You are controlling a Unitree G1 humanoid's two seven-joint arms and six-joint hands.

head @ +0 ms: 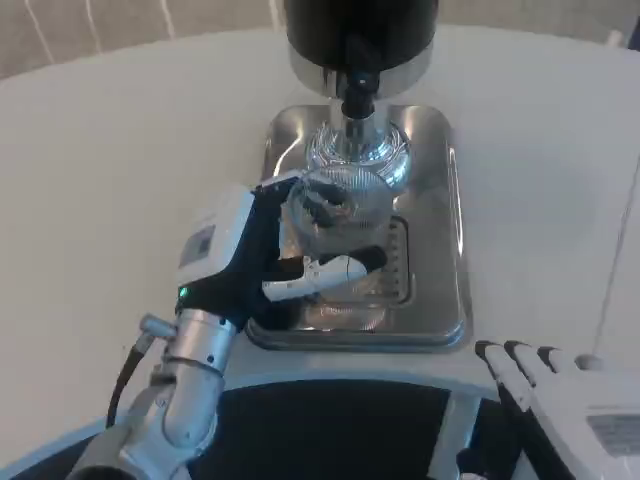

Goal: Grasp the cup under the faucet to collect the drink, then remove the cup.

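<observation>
A clear cup (335,205) is held above the steel drip tray (440,200), just in front of the black faucet (357,90) of the dispenser. My left hand (262,250) reaches in from the lower left and wraps the cup, fingers around its left and far side and the thumb (325,275) across its near side. The cup's lower part is hidden behind the hand. My right hand (560,395) rests low at the bottom right, off the tray, fingers extended and holding nothing.
The dispenser's black body (360,25) rises at the top centre above a chrome base (358,150). A slotted grate (398,265) lies in the tray's near part. White table surrounds the tray; its front edge runs just below the tray.
</observation>
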